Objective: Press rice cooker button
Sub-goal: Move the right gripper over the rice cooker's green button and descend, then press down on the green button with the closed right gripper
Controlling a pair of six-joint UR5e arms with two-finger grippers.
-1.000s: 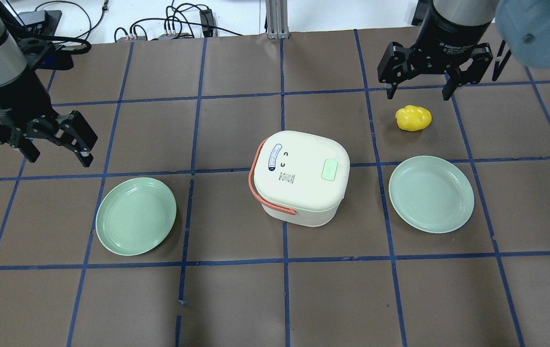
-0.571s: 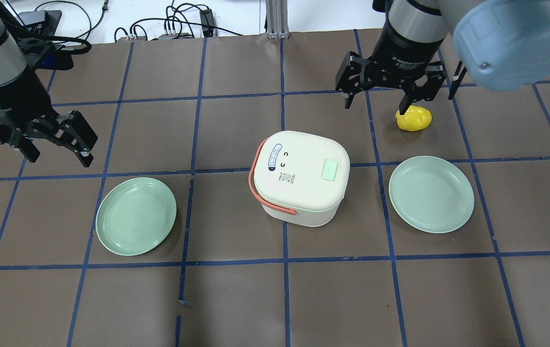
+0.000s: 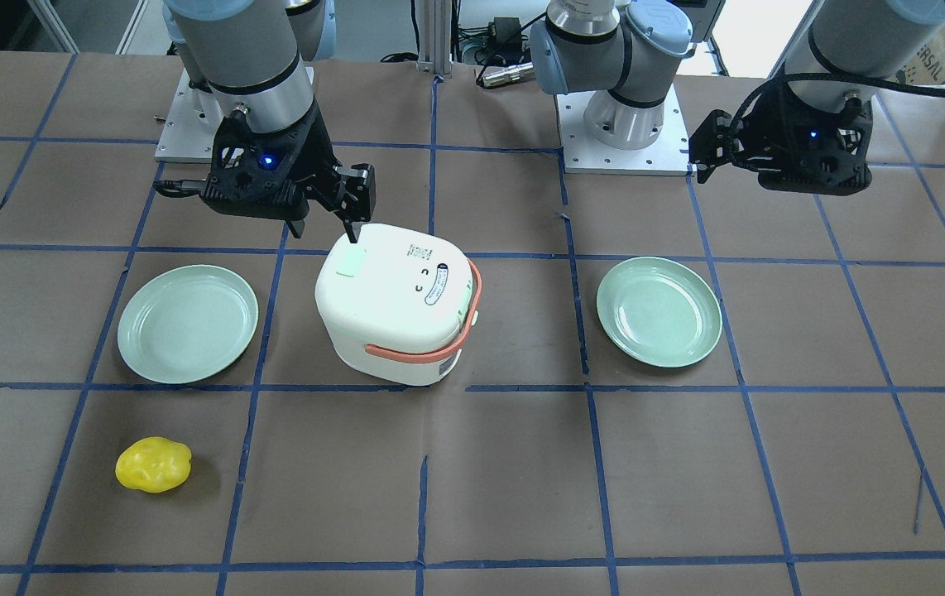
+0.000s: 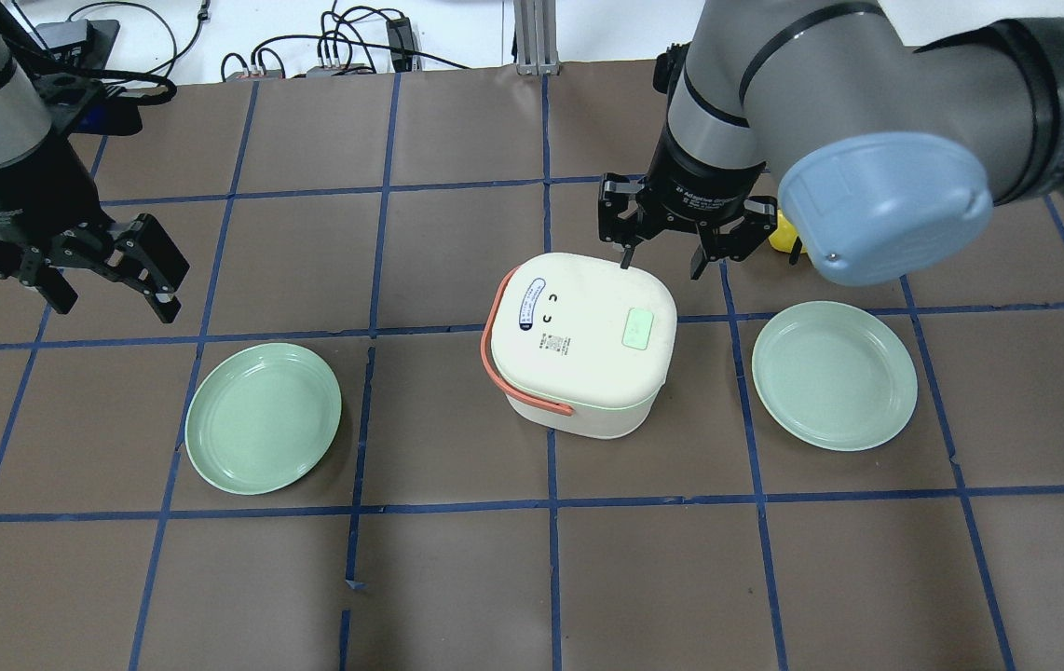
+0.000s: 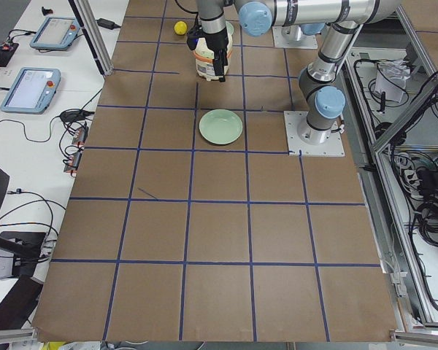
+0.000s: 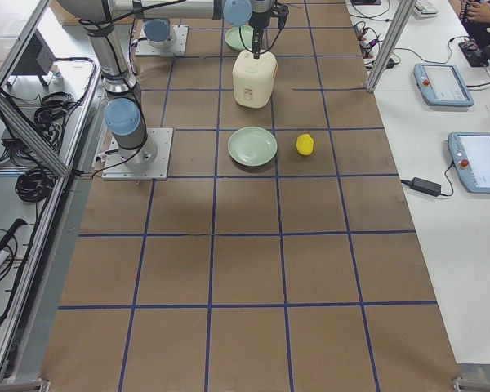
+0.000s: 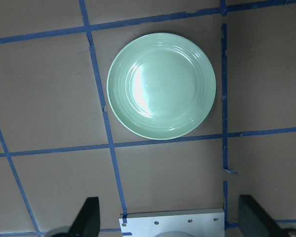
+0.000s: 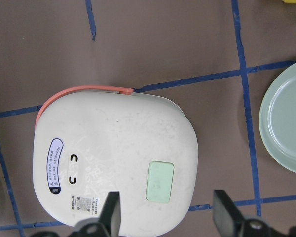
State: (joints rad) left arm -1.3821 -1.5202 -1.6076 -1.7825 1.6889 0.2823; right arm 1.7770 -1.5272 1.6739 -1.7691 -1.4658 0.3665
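Observation:
The white rice cooker (image 4: pixel 579 340) with an orange handle stands mid-table. Its pale mint-green button (image 4: pixel 637 329) sits on the lid's right side; it also shows in the front view (image 3: pixel 350 261) and the right wrist view (image 8: pixel 160 181). My right gripper (image 4: pixel 662 256) is partly open and empty, above the cooker's far edge. In the front view one fingertip (image 3: pixel 353 234) hangs just over the button's edge; I cannot tell if it touches. My left gripper (image 4: pixel 113 298) is open and empty, far to the left above the table.
A green plate (image 4: pixel 263 417) lies left of the cooker and another green plate (image 4: pixel 834 375) lies right of it. A yellow object (image 3: pixel 153 464) lies beyond the right plate, mostly hidden by my right arm in the overhead view.
My right gripper has moved from the far right, past the yellow object, to the cooker's far edge. It has begun to close. The left arm has not moved.

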